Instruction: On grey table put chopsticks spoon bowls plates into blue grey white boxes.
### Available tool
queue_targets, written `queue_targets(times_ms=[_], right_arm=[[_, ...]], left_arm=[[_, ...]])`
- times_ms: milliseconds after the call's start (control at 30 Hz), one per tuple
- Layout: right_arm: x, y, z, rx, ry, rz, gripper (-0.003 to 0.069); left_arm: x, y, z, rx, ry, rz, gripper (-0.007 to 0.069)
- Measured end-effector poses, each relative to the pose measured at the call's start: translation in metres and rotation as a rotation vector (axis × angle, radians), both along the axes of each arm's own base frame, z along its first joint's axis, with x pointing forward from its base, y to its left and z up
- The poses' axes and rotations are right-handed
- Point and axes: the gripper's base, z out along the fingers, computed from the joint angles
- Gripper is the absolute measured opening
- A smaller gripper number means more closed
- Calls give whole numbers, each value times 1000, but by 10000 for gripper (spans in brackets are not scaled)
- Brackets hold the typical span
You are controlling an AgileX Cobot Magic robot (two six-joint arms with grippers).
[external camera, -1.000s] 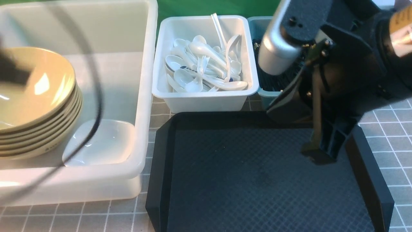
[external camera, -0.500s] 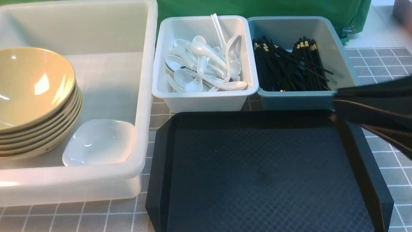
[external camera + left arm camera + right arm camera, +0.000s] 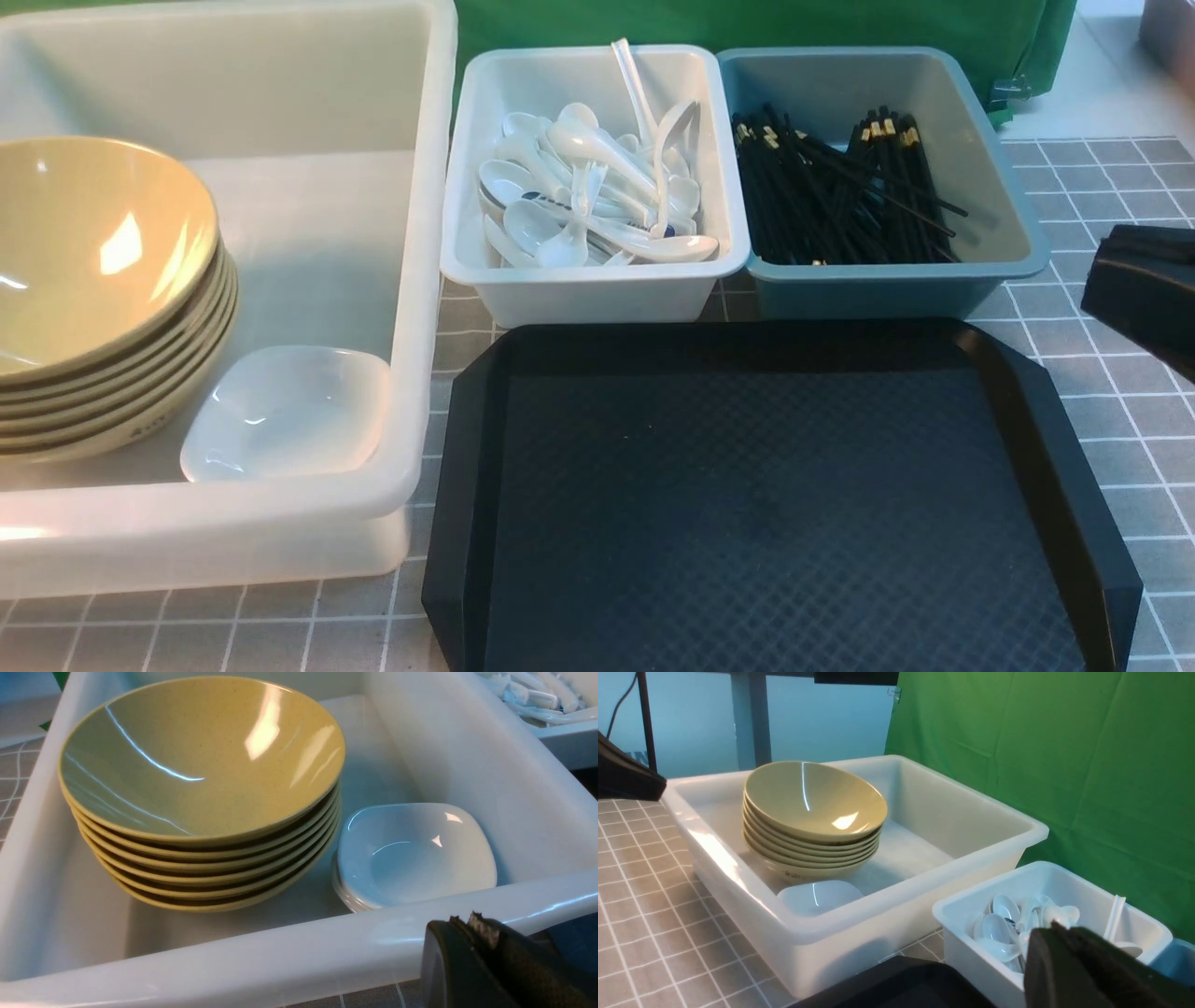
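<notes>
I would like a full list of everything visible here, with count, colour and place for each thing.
bowls: stack of about six, tan-yellow, in the large tub
plates: small stack, white, beside the bowls
large tub: one, translucent white, left
white bin: one, centre back, holding many white spoons
blue-grey bin: one, right back, holding many black chopsticks
black tray: one, front, nothing on it
grey table: one
green cloth: behind
left gripper: jaws shut, holding nothing
right gripper: jaws shut, holding nothing

bowls (image 3: 89,280) and plates (image 3: 289,411) in left tub (image 3: 411,280), spoons bin (image 3: 597,280) centre, chopsticks (image 3: 831,196) right
</notes>
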Motion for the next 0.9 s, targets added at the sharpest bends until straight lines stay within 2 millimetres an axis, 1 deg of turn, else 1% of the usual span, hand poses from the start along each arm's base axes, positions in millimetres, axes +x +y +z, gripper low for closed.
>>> queue_targets(times_ms=[267,333,433,533,567,600,667,700,733,767,800,867,900], right_arm=[[0,0,-1,2,-2,-2,59],[1,0,-6,8,-8,-6,60],[0,-4,-22,34,-36,-30,55],[-6,-24,-44,125,-133,-138,50],[-6,-25,-45,131,-137,-147,50],[-7,-35,-58,161,-159,-217,50],[-8,-48,-78,187,-148,-331,50],[-7,-50,-83,184,-141,-356,50],[-8,-59,-99,205,-116,-442,50],[-9,-64,-108,215,-98,-503,50],[-10,-69,-121,235,-59,-563,50],[-18,-79,-143,245,-26,-682,50],[-17,-80,-145,242,-15,-693,50]], left_arm=[[0,0,0,-1,-1,0,-11],[0,0,0,-1,-1,0,-11],[0,0,0,-1,-1,0,-11],[0,0,0,-1,-1,0,-11],[0,0,0,-1,-1,0,-11],[0,0,0,-1,-1,0,-11],[0,0,0,-1,-1,0,-11],[0,0,0,-2,-1,1,-11],[0,0,0,-3,-1,1,-11],[0,0,0,-3,-1,1,-11],[0,0,0,-3,-1,1,-11],[0,0,0,-3,-1,1,-11],[0,0,0,-3,-1,1,-11]])
